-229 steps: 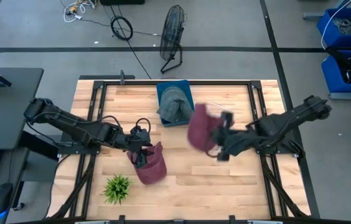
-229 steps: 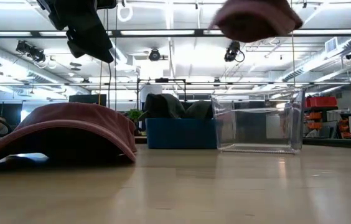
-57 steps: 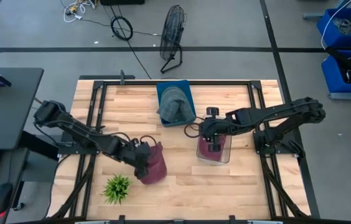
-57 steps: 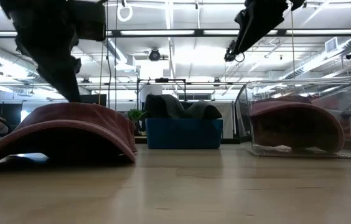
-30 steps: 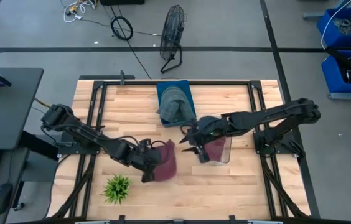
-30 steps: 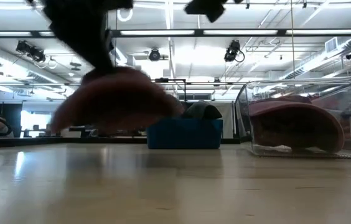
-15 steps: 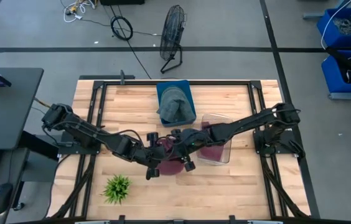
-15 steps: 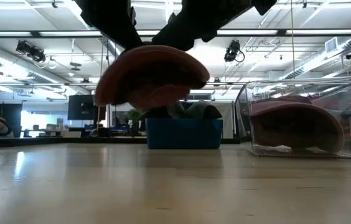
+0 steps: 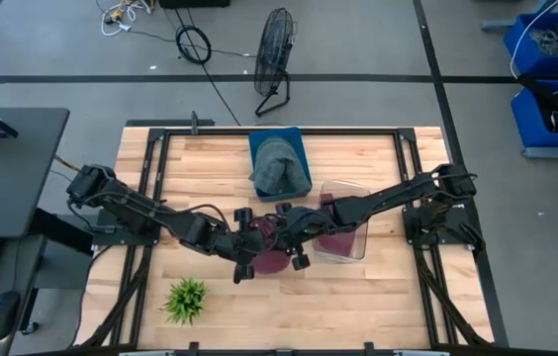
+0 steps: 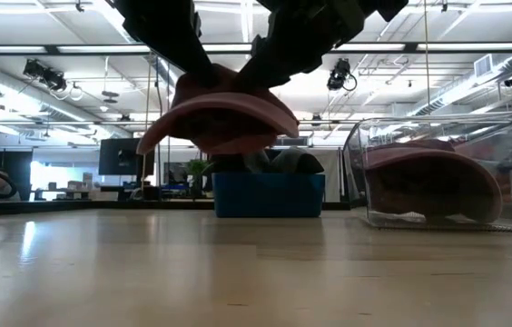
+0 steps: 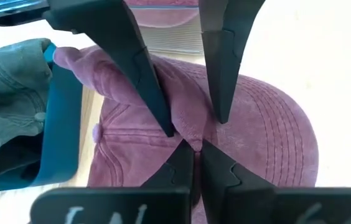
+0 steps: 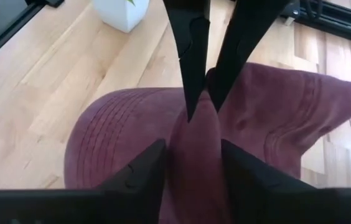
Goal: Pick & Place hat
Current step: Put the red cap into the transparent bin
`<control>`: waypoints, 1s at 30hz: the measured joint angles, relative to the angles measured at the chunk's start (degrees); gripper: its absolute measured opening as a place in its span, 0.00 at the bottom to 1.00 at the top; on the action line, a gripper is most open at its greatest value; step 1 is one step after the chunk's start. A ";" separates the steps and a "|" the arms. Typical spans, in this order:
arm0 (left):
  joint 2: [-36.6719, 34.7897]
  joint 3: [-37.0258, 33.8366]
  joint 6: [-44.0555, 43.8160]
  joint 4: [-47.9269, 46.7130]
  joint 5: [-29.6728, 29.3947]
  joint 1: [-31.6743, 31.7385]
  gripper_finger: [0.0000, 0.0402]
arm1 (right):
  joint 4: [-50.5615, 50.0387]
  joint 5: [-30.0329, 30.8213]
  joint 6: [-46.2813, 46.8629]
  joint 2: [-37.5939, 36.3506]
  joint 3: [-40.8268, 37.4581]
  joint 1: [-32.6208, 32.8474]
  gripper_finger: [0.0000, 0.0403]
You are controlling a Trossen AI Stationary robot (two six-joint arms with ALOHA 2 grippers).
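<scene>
A maroon cap hangs in the air at the table's middle, well above the wood in the low view. My left gripper comes at it from the table's left and is shut on it. My right gripper comes from the table's right, facing the left one, and is closing on the same cap. In the left wrist view my own fingers sit at the bottom and the right arm's fingers at the top. The right wrist view shows the reverse. My left gripper pinches a raised fold at the front of the crown, close to the stitched brim, between its two fingers. The fingers slant down from the table's left. The cap hangs below them, clear of the table. My right gripper has the same ridge of cloth between its two fingers, right against the left gripper's fingertips. It slants down from the table's right. The cap hangs clear, its brim on one side and its crown on the other.
A clear plastic box holding another maroon cap stands just right of the grippers. A blue bin with grey-green caps is at the far middle. A small green plant stands near the front left. Bare wood lies along the near edge.
My left gripper has lifted the cap and carried it toward the table's right. My right gripper has left the clear box, gone left to the cap and is about to take hold beside the left fingers. The cap's round top is now drawn up into a pinched ridge.
</scene>
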 joint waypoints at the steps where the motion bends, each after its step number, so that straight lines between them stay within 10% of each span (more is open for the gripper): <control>1: 0.00 0.00 0.00 0.00 0.04 0.00 0.03 | 0.00 -0.19 0.01 0.00 0.00 0.01 0.34; 10: 0.00 0.00 -0.37 0.20 0.13 0.07 0.08 | -0.77 -0.35 -0.01 0.01 0.00 0.00 0.03; 20: -0.14 0.17 -1.93 -0.86 -1.85 0.07 0.24 | -9.03 4.02 -0.22 -1.14 4.22 -0.02 0.02; 30: -0.10 2.10 -1.93 -5.85 -8.66 -0.73 0.39 | -47.68 14.46 10.20 -2.69 21.83 -0.03 0.01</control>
